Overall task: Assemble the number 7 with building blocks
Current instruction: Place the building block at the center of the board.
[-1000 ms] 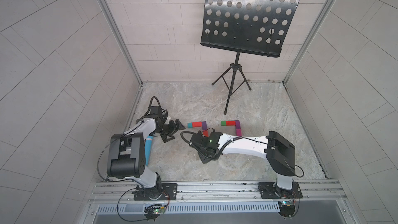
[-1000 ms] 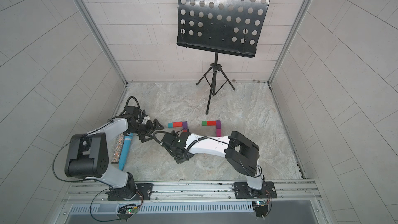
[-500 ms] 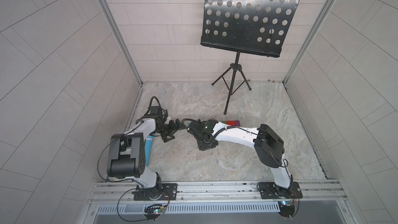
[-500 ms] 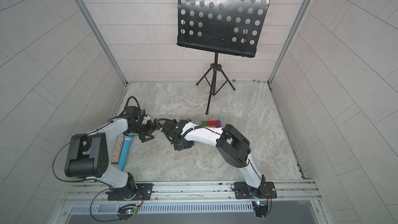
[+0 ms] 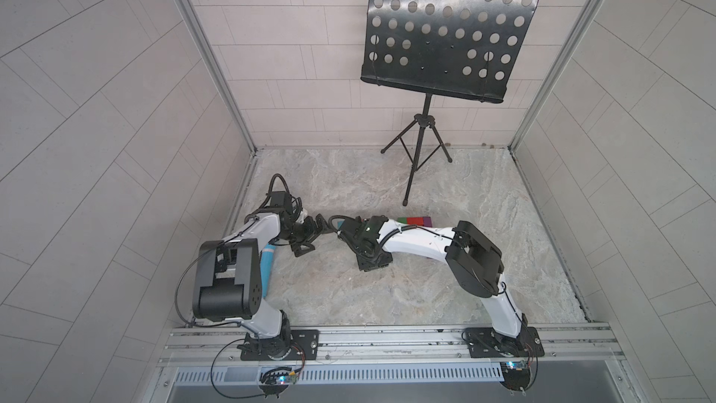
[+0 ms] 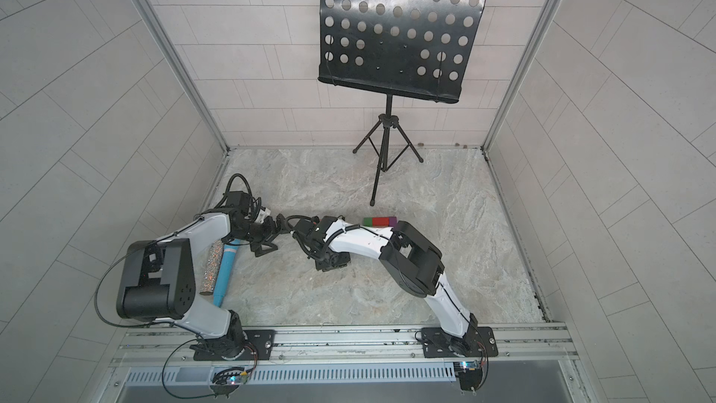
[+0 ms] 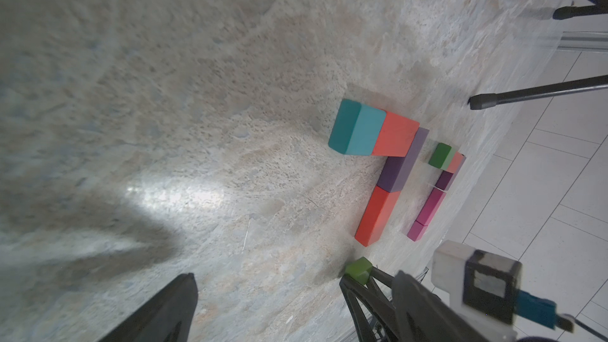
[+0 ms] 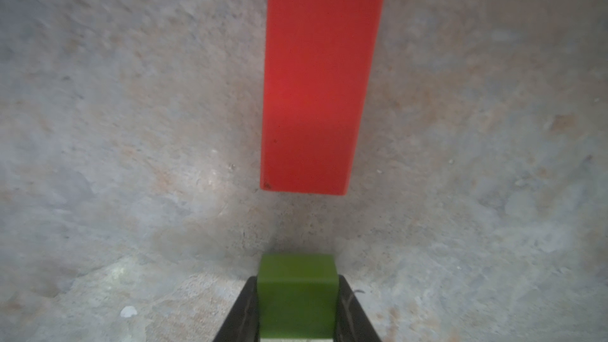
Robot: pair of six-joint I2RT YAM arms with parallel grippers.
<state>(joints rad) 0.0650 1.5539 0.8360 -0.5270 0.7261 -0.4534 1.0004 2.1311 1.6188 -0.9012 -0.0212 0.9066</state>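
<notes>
Two block figures lie on the stone floor. The near number 7 has a teal block (image 7: 357, 131), a red block (image 7: 396, 134), a purple block (image 7: 399, 167) and a long red block (image 7: 376, 215) as stem. The far one (image 7: 437, 189) is green, red, purple and magenta; its bar (image 5: 416, 221) (image 6: 380, 221) shows in both top views. My right gripper (image 8: 297, 282) (image 5: 372, 261) is shut on a green block (image 8: 297, 294) (image 7: 358, 269), just short of the end of the long red block (image 8: 319, 77). My left gripper (image 7: 294, 278) (image 5: 310, 236) is open and holds nothing, left of the figures.
A black music stand (image 5: 445, 32) stands at the back; one tripod foot (image 7: 477, 101) reaches near the far figure. A glittery silver cylinder (image 6: 211, 269) and a blue tube (image 6: 226, 273) lie by the left arm. Walls close in the floor on three sides.
My right arm has raised its elbow and carried the gripper a little away from the rail, over the near figure. The left arm has stayed put.
</notes>
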